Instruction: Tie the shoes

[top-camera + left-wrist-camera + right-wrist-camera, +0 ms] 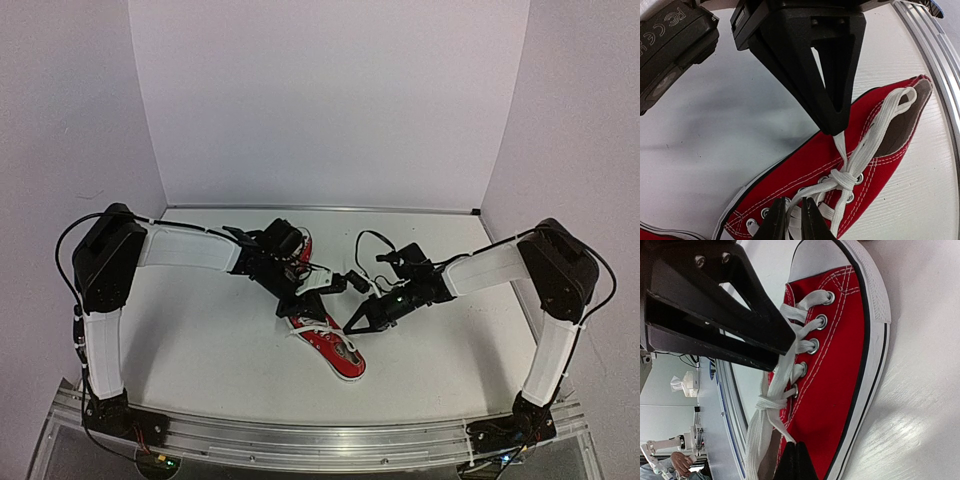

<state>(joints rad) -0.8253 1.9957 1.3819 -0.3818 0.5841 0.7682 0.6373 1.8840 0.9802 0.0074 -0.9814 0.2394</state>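
One red shoe (335, 352) with white laces lies between the arms; its side also shows in the left wrist view (805, 165) and the right wrist view (840, 365). The laces are wound into a knot (842, 179) above the top eyelets, also visible as the knot (769, 402). My left gripper (792, 222) is partly open around a lace strand over the eyelets. My right gripper (797, 460) is shut on a lace end by the shoe's opening, the strand running taut to the knot. The second shoe (300, 243) lies behind the left gripper (318, 298), partly hidden.
White walls close off the table at the back and sides. An aluminium rail (320, 435) runs along the near edge and shows close to the shoe as the rail (935, 55). The right gripper (352, 325) and the left one nearly touch over the shoe.
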